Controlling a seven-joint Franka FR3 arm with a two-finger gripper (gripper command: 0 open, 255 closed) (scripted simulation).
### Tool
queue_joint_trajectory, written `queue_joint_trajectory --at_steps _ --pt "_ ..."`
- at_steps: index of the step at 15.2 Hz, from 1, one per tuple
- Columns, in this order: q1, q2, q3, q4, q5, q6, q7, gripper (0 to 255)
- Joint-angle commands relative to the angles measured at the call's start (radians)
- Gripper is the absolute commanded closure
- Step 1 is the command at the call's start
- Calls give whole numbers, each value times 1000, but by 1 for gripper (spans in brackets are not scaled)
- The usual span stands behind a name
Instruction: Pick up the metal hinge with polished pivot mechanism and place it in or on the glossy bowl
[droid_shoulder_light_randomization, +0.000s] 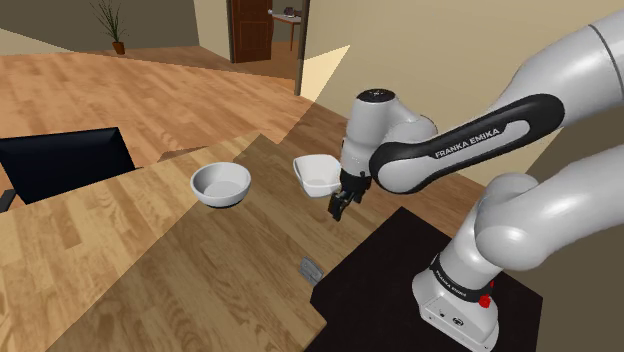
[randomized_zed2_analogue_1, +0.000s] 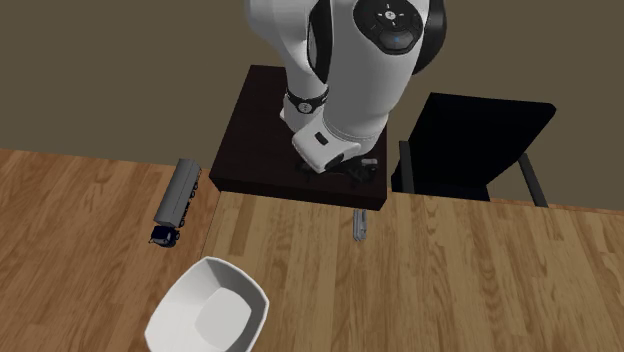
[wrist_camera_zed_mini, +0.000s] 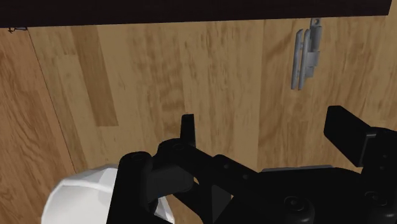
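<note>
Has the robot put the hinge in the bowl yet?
Not yet. Done: nothing; the hinge lies on the wooden table near the stand, and the round bowl and squarish bowl are empty. In hand: the gripper hangs open above the table, apart from the hinge. Left: grasp it, lift it, put it in the bowl.

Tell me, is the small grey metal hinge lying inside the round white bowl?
No, the small grey metal hinge lies flat on the wooden tabletop near the dark stand, well apart from the round white bowl.
</note>
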Motion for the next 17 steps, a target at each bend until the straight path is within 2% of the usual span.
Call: queue_joint_trajectory --at_steps 1,4,7,8,9,11,13,14,17 --pt "10 87 40 -10 7 101 46 0" --pt "1 225 103 -13 -13 244 122 0" --pt "-47 381 180 3 -109 382 246 0" --pt "-75 437 207 13 -177 423 312 0" --pt "-106 496 229 28 -276 460 399 0" --pt "-131 621 217 73 -556 509 635 0" --pt "-62 739 126 135 -810 535 860 0" --pt "-5 786 70 163 -888 547 937 0" --pt "67 847 -24 194 -996 577 1025 0"
